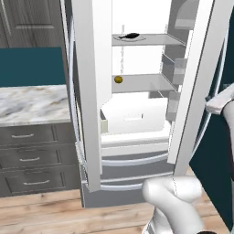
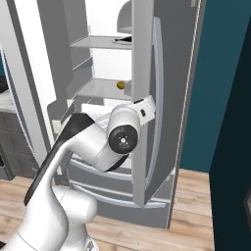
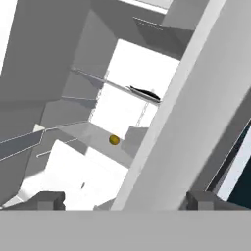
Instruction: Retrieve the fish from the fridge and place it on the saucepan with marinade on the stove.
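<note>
fish (image 2: 121, 39) half hidden behind fridge door (image 2: 142, 98) edge

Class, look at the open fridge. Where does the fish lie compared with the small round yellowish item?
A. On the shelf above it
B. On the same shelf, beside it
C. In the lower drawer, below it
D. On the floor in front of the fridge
A: the fish lies on the upper shelf of the fridge, while the small round yellowish item sits on the shelf below it.
</note>
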